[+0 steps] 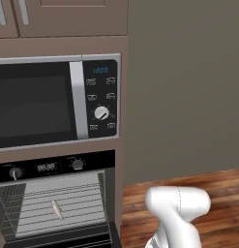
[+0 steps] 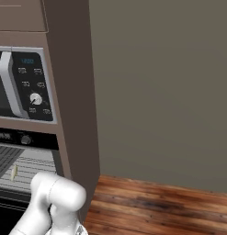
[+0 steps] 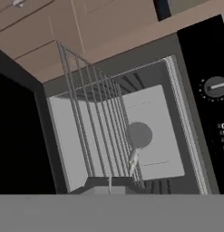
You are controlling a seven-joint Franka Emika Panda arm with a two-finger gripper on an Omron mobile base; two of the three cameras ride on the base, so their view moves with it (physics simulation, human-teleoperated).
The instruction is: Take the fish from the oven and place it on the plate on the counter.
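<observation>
You are facing the open oven point(image 1: 58, 203), the fish point(image 1: 57, 209) lying on its wire rack point(image 1: 67, 213); fingers together, empty, they need parting, then reaching toward the fish.

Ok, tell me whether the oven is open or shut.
Open. The oven shows its grey wire rack with no glass front over it, and the fish lies exposed on that rack.

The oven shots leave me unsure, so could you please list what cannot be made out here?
- Open black glass-front oven: door cut off by the bottom edge, both base views.
- Small pale beige-silver fish on the grey wire rack: too small for detail.
- White robot arm: fingers below frame; nothing shows them gripping anything.
</observation>
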